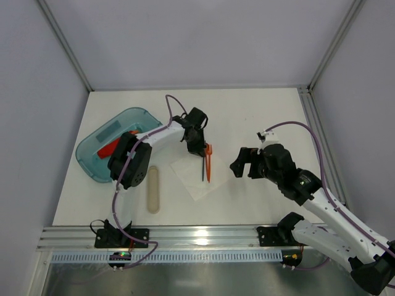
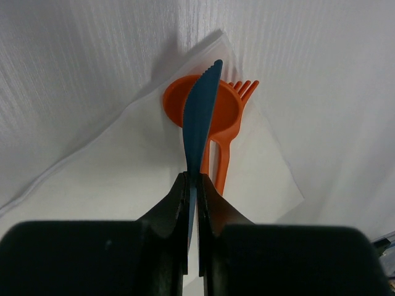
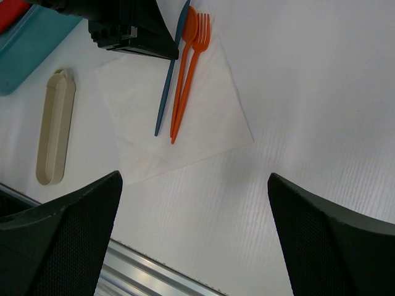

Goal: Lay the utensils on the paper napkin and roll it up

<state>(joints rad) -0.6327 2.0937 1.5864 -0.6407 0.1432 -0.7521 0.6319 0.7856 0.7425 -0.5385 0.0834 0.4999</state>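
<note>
Three utensils (image 3: 182, 80) are at the paper napkin (image 1: 196, 179), mid-way across the ribbed white worktop (image 1: 259, 111). The orange spoon (image 2: 228, 114) and orange fork (image 2: 247, 89) lie flat together. The left hand (image 2: 192, 185) pinches the blue knife (image 2: 200, 117) over them. The right hand (image 1: 244, 161) hangs wide open just right of the napkin. A teal tray (image 1: 133, 117) and a beige case (image 1: 153, 190) sit on the left. Pale plain walls (image 1: 185, 37) surround everything, with a metal rail (image 1: 203, 234) along the near edge.

I count three utensils (image 3: 180, 80) in the upper middle of my right wrist view: one blue knife (image 3: 167, 86), one orange spoon (image 3: 190, 23), one orange fork (image 3: 202, 31). There is one white napkin (image 3: 203, 123). At the left of the overhead view are one teal tray (image 1: 133, 117), one red piece (image 1: 106, 148) and one beige oblong case (image 1: 153, 189).
</note>
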